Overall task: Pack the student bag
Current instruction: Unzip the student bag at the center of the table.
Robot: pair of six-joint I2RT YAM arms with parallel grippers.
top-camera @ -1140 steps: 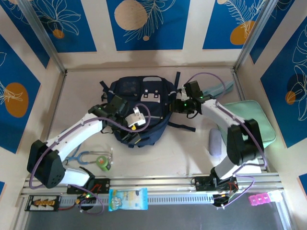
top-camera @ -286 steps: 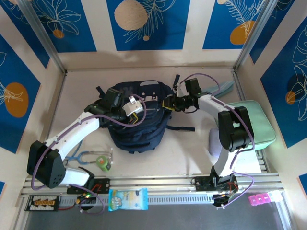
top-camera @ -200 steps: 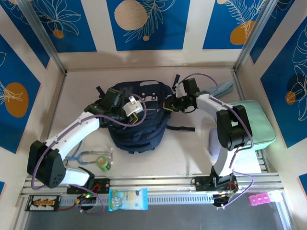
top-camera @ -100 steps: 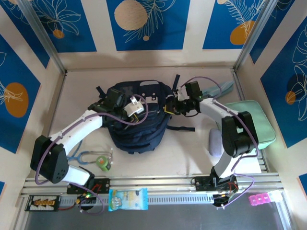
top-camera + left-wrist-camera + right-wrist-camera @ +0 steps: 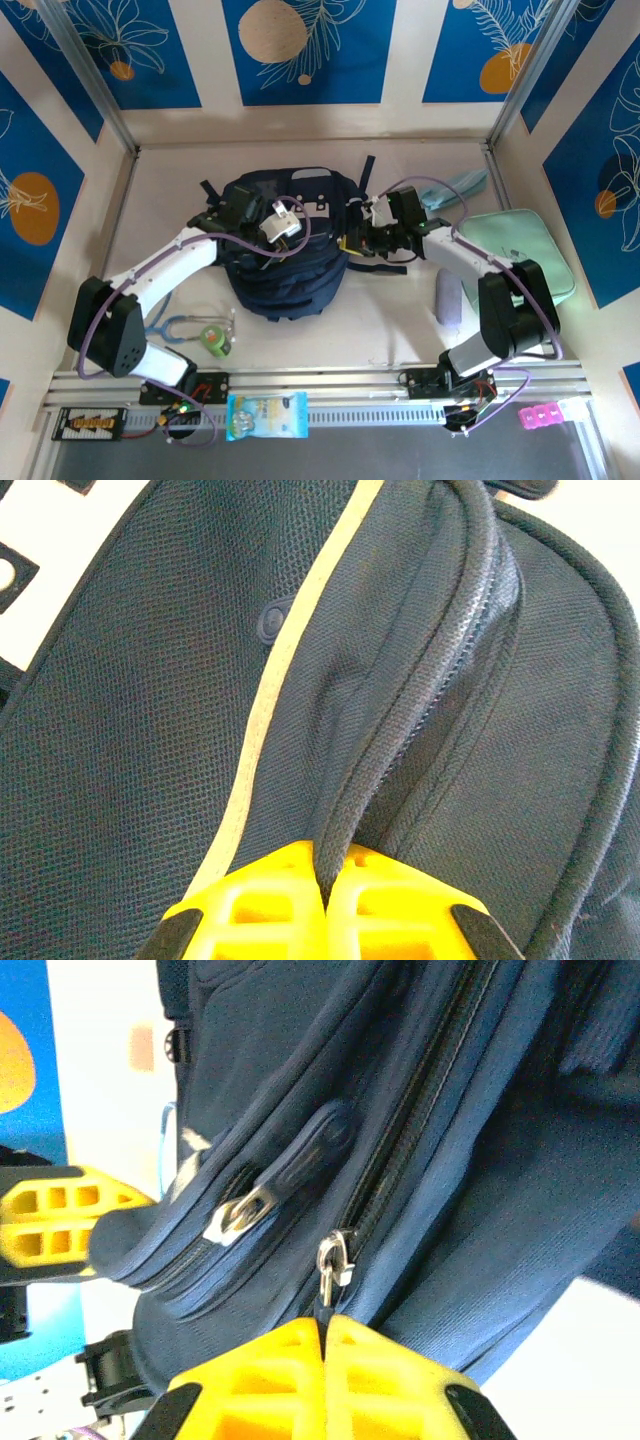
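Observation:
The student bag [image 5: 285,262], a navy backpack with a pale patch, lies mid-table with its top toward the back wall. At the bag's upper left, my left gripper [image 5: 243,222] is shut. In the left wrist view its yellow fingertips [image 5: 385,900] pinch a corded seam of the bag [image 5: 400,730] beside a closed zip. At the bag's right side, my right gripper [image 5: 350,240] is shut on the dark tab of a silver zip pull [image 5: 333,1255]. A second zip slider [image 5: 240,1215] sits to its left on the bag [image 5: 470,1110].
A mint-green flat case [image 5: 520,255] lies at the right wall, with a lavender object [image 5: 448,298] beside it. A stethoscope [image 5: 175,325] and a green roll [image 5: 215,338] lie at the front left. A snack packet [image 5: 267,415] and a pink item [image 5: 545,415] rest on the front rail.
My right gripper has closed on the zip pull and moved nearer along the bag's right side. My left gripper has moved and closed on the bag's seam. The bag is still in about the same place.

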